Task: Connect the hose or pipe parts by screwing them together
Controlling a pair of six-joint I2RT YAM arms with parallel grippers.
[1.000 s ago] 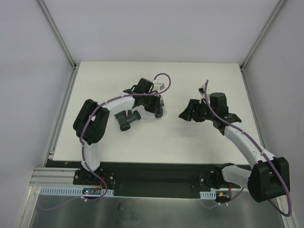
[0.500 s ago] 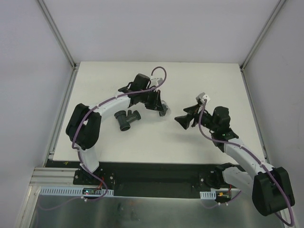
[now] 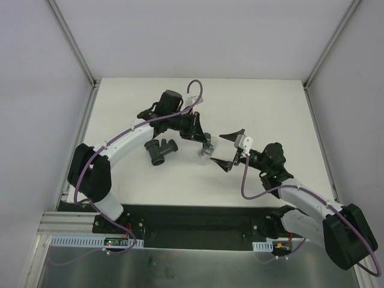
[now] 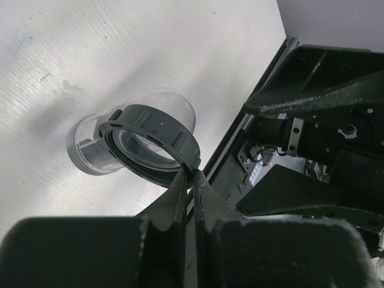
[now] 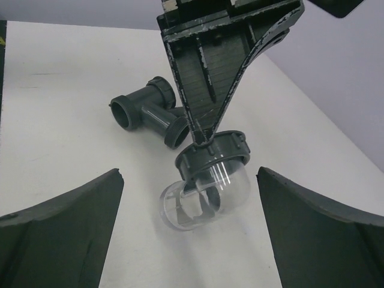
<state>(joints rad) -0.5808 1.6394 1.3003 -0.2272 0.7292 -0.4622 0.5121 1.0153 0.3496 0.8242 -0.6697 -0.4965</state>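
Note:
The dark grey branched pipe fitting (image 3: 161,150) (image 5: 150,111) lies on the white table, left of centre. My left gripper (image 3: 206,141) (image 4: 192,174) (image 5: 201,141) is shut on the rim of the dark threaded ring of the clear short connector (image 3: 206,151) (image 4: 144,141) (image 5: 207,183). It holds the connector tilted, well above the table, just right of the fitting. My right gripper (image 3: 227,150) (image 5: 189,173) stands wide open. Its fingers point at the connector from the right and neither touches it.
The white table top (image 3: 270,108) is bounded by metal rails along its left side (image 3: 81,138) and right side (image 3: 318,132). The left arm's white links (image 3: 129,139) arch over the table's left half. The fitting lies beside the hanging connector.
My right gripper has opened wide and swung left until it faces the connector. The left gripper has raised the connector. The fitting has not moved.

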